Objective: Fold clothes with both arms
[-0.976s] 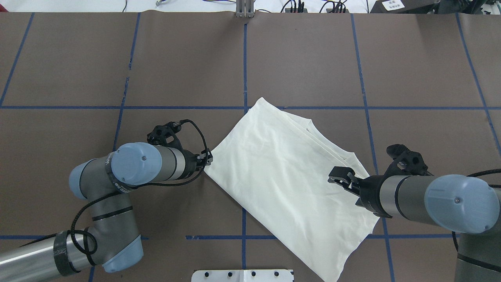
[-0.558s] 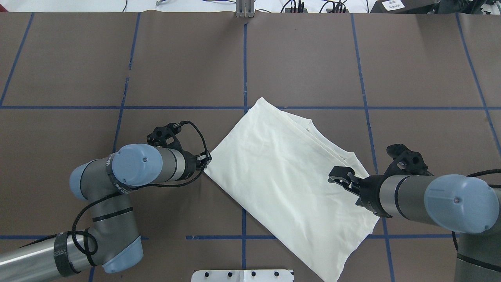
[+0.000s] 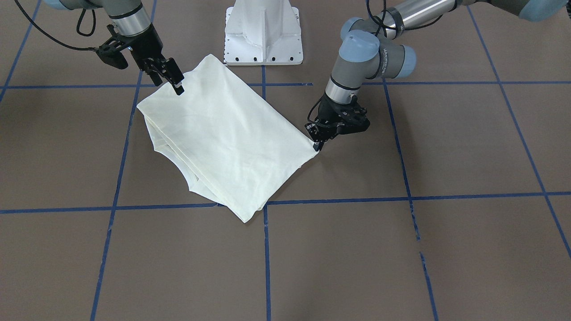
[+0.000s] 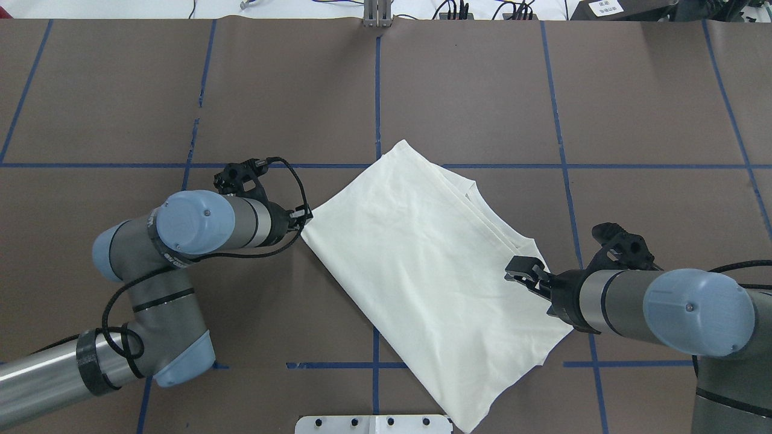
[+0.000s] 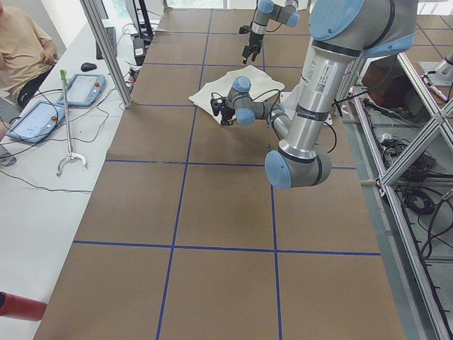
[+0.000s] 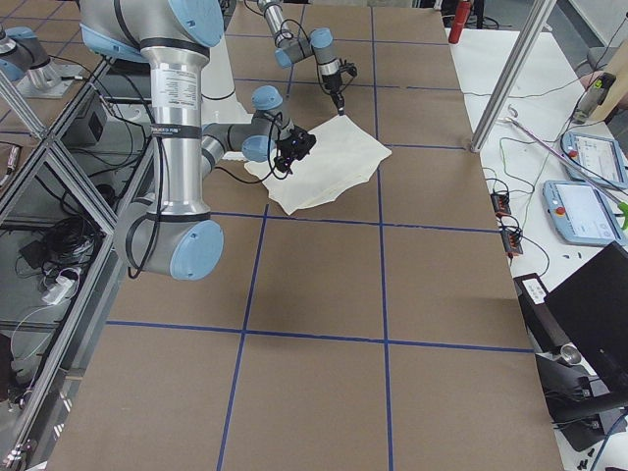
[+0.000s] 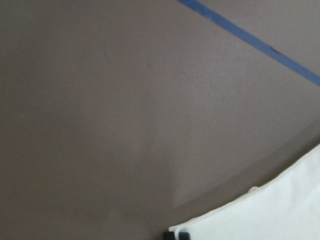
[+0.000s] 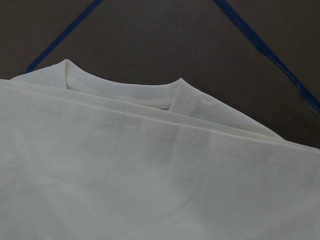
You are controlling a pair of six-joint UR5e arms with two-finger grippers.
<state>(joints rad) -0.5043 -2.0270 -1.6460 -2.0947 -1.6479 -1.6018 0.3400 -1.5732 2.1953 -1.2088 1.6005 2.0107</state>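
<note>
the folded t-shirt (image 4: pixel 434 277) lies between both arms; left gripper (image 4: pixel 304 213) pinches its corner, right gripper (image 4: pixel 522 271) hangs parted above the collar edge.

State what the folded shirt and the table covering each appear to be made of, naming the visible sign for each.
Folded shirt: looks like soft cream knit cotton or a cotton blend, matte; it creases gently and shows a ribbed neckband.
Table covering: seems a matte brown paper or thin board sheet, flat and without sheen, marked into squares by blue tape lines. The exact stuff cannot be settled.
</note>
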